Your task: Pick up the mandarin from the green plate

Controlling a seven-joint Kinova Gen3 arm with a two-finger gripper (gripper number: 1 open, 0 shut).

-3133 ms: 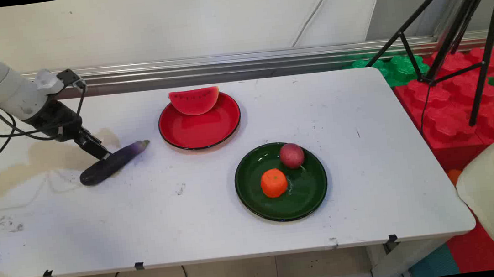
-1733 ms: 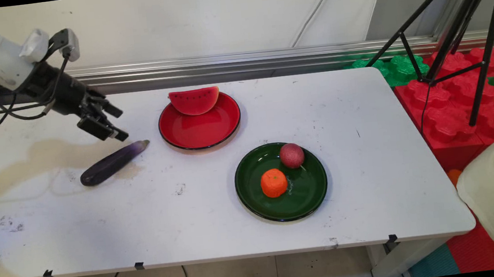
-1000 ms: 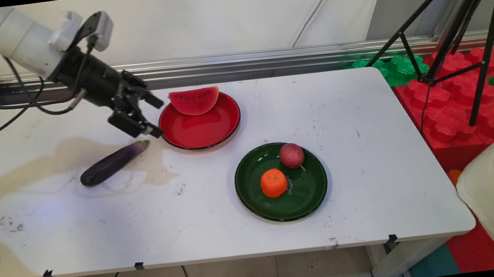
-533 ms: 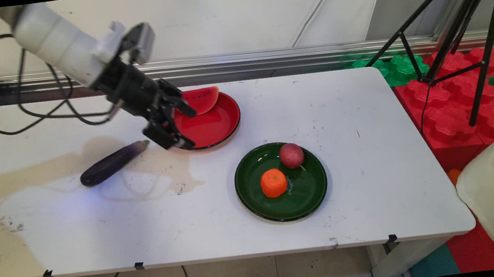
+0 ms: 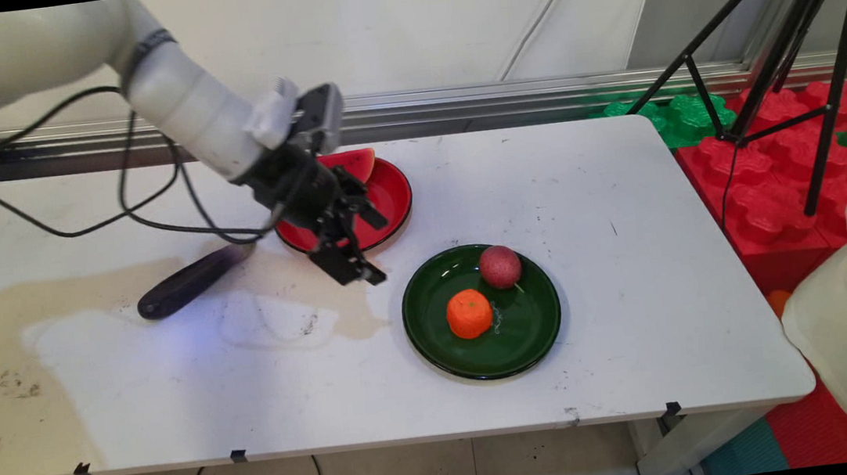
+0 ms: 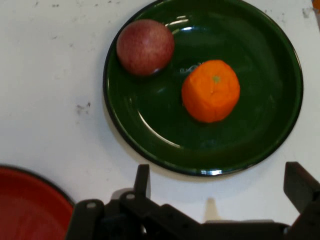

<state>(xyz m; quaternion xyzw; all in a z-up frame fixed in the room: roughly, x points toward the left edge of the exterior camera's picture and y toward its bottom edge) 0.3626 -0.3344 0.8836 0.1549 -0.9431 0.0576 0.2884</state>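
Item 1. White table (image 5: 623, 193): fills the middle of the main view; stained and scuffed at the left, with black tape tabs along the near edge.

Item 2. Green plate (image 5: 528, 336): lower centre of the main view, nearest the camera. It holds an orange fruit (image 5: 469, 314) toward its left and a dark red round fruit (image 5: 500, 266) at its upper rim, near each other but not touching. In the hand view the plate (image 6: 150, 125) takes up the upper half of the frame, with the orange fruit (image 6: 210, 91) and the red fruit (image 6: 145, 46) both on it.

Item 3. Gripper (image 5: 366, 250): centre of the main view, raised above the table between the two plates, just left of the green plate. Its fingers stand spread apart and hold nothing; the hand view shows them (image 6: 142, 180) wide, with bare table between. Half a second ago it hung over the near rim of the red plate; three seconds ago it was low at the aubergine. It has since risen and travelled rightward across the frame.

Item 4. Aubergine (image 5: 180, 285): left of centre, lying on the table, released, unmoved across the earlier views, now well apart from the gripper.

Item 5. Red plate (image 5: 391, 194): above centre, partly behind the arm, carrying a watermelon slice (image 5: 357, 164) at its far rim.

Item 6. Black tripod (image 5: 803, 32): upper right, standing on red and green foam blocks (image 5: 773, 193).
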